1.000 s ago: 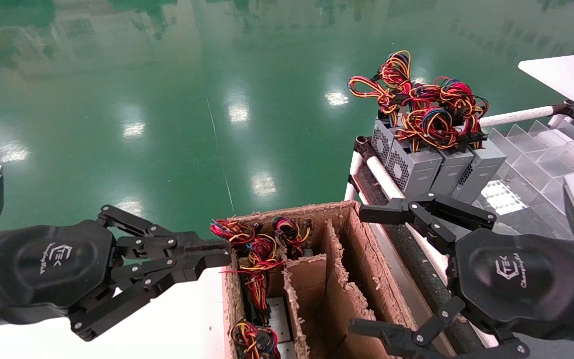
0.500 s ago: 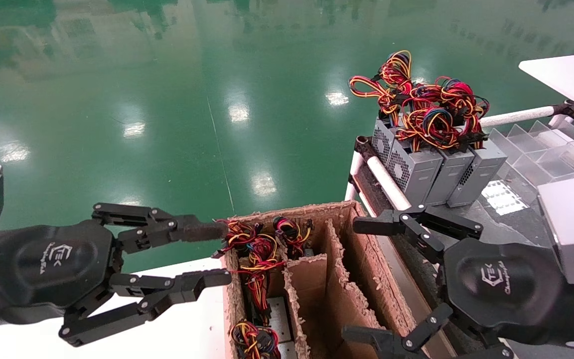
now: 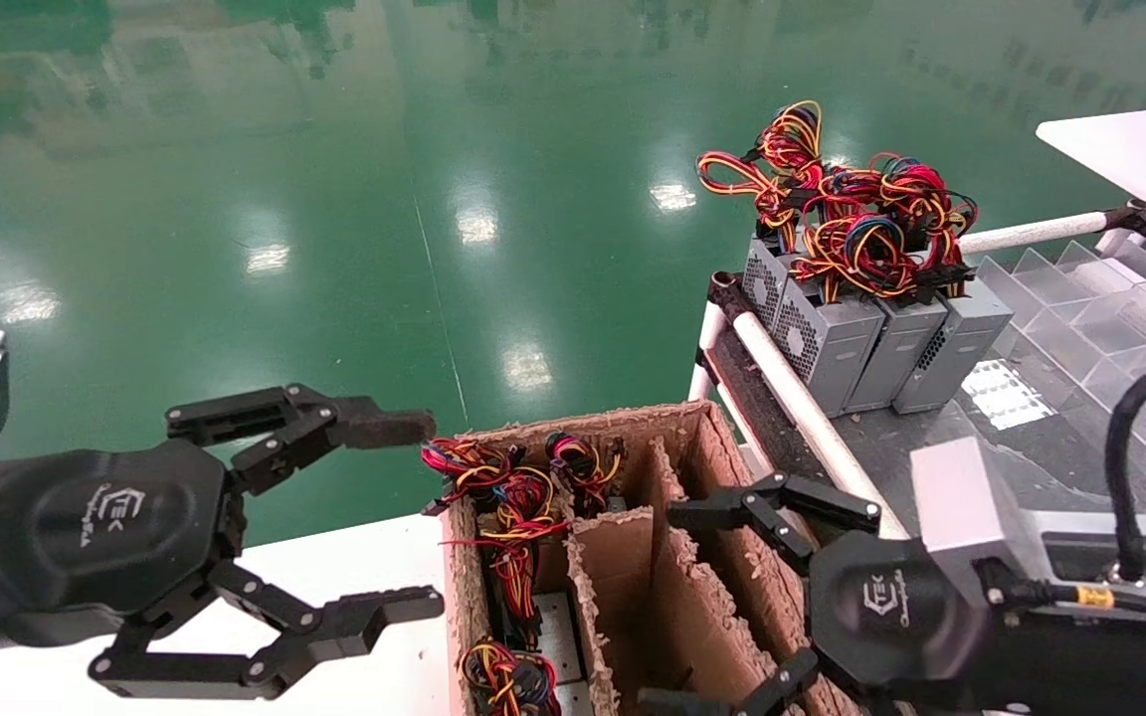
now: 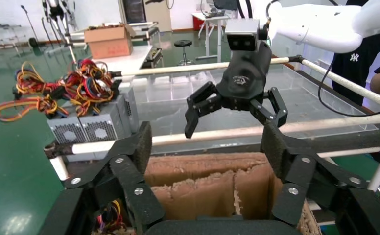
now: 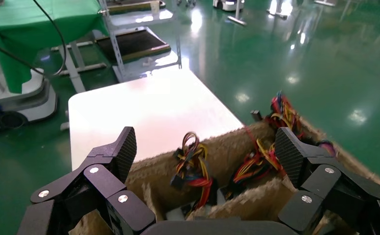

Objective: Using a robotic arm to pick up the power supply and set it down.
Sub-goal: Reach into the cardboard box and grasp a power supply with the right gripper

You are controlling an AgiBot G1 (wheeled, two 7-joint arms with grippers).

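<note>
The power supply stands in the left column of a cardboard box; mostly its red, yellow and orange wire bundle shows, the metal body largely hidden. More such bundles poke from the same column. My right gripper hovers over the box's right side, open and empty; in the right wrist view, it frames the bundle between its fingers from a distance. My left gripper is open wide at the box's left edge, above the white table, also empty. It faces the box wall.
Four grey power supplies with tangled wires that include blue stand on a rack at the right, behind a white rail. Clear plastic dividers lie beyond. A white table is left of the box. Green floor lies ahead.
My left gripper has gone from shut to wide open. The right arm has moved lower over the cardboard box.
</note>
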